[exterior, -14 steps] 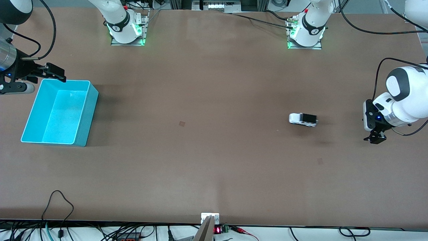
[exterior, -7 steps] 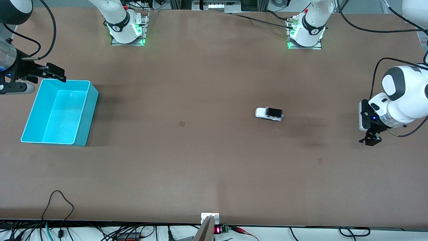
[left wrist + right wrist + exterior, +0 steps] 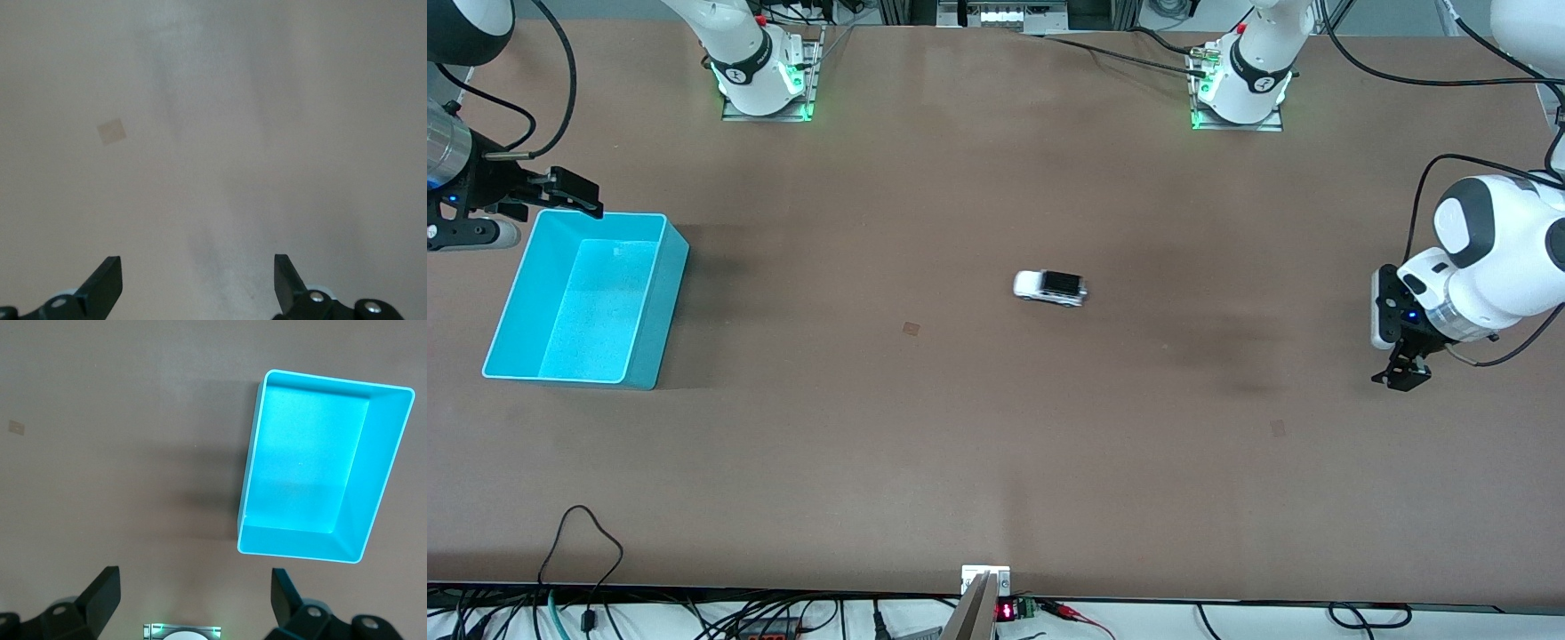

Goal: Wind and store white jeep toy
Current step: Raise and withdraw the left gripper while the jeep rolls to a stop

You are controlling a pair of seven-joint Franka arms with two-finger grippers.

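Note:
The white jeep toy, with a black roof panel, stands free on the brown table near its middle. It shows in neither wrist view. The turquoise bin is empty at the right arm's end of the table and also shows in the right wrist view. My left gripper is open and empty over the left arm's end of the table; its wrist view shows only bare table. My right gripper is open and empty above the bin's rim, its wrist view looking down on the table beside the bin.
A small tan patch lies on the table between the jeep and the bin; another patch lies near the left gripper and shows in the left wrist view. The arm bases stand along the table's edge farthest from the front camera.
The jeep has rolled by itself across the table toward the bin's end, from near the left gripper to the middle. The left gripper has shifted slightly toward the table's middle. The right arm is still.

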